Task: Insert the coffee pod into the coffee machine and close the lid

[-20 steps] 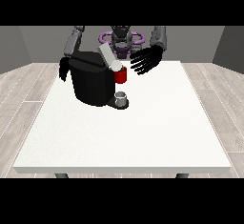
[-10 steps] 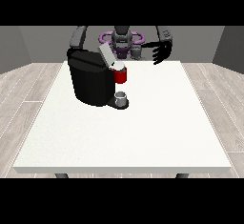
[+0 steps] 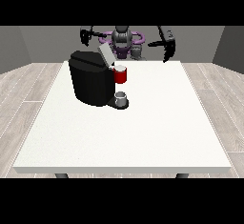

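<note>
Black coffee machine (image 3: 93,82) sits on the white table (image 3: 143,132), left of centre, toward the robot's side. Its lid (image 3: 106,55) is up, tilted, a pale grey flap at the top front edge. Just under the lid, at the machine's front, is a red part (image 3: 121,76) with a pale top; cannot tell whether that pale bit is the coffee pod itself or part of the brewer head. No separate pod is visible on the table. Below the red part a small grey cup (image 3: 121,97) stands on the machine's drip base; whether anything is in it cannot be made out.

Both arms are raised and spread wide, well above the table and apart from the machine. The hand at the view's right (image 3: 167,50) hangs with fingers pointing down, looking straight and slack, holding nothing. The hand at the view's left (image 3: 86,35) is a small dark shape against the grey wall; its finger pose cannot be told, and nothing visible is in it.

The robot's torso (image 3: 123,41) is partly hidden behind the raised lid.
</note>
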You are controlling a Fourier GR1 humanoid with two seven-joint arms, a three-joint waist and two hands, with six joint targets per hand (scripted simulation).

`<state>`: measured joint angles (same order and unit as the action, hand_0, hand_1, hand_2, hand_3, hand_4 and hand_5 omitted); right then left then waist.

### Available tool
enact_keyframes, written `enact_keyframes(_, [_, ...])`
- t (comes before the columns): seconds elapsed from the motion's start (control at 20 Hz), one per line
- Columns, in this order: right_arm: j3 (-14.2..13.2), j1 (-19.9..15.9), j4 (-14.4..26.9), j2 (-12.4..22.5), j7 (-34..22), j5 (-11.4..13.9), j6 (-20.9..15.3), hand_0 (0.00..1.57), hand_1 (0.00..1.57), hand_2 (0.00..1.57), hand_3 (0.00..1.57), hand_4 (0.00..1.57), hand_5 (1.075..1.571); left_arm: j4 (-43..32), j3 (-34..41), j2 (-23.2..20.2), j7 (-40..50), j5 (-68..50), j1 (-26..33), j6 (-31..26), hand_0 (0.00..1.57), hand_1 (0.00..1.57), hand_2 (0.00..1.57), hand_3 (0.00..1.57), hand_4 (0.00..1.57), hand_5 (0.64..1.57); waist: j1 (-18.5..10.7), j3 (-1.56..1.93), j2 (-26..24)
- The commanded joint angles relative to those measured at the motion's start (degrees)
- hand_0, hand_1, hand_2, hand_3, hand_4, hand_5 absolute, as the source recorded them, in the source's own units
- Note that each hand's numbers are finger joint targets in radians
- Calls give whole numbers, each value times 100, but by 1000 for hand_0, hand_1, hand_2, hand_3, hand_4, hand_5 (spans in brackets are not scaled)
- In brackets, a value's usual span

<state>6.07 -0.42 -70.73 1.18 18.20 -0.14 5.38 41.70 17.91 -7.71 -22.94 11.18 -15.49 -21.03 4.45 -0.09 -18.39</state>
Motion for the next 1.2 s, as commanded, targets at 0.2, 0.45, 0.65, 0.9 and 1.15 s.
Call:
enact_keyframes(0.2, [643,-264,-1802,-94,-818,319,-256,0,0,0,0,188,1571,95,99,-164,-327,-83,661,112,0,0,0,0,280,1571,248,4,9])
enact_keyframes(0.45, [587,-274,-2312,-60,-1264,815,-850,0,0,0,0,439,1571,1083,-295,254,-11,-338,679,-179,0,0,0,0,181,1571,-425,10,413])
enact_keyframes(0.65, [1080,-580,-2128,-114,-1083,693,-1541,0,0,0,0,352,1571,1213,-413,271,-268,-372,517,-172,0,0,0,0,175,1571,-580,9,1100])
enact_keyframes(0.9, [364,-1416,-1994,169,-1555,927,-1198,0,0,0,0,283,1571,1583,-471,130,-110,-619,542,-484,0,0,0,0,192,1571,-758,10,1359])
enact_keyframes(1.15, [213,-1748,-1063,-116,-1180,1368,-1866,0,0,0,0,225,1571,2408,-891,451,155,-550,792,-322,0,0,0,0,211,1571,-1218,11,1511])
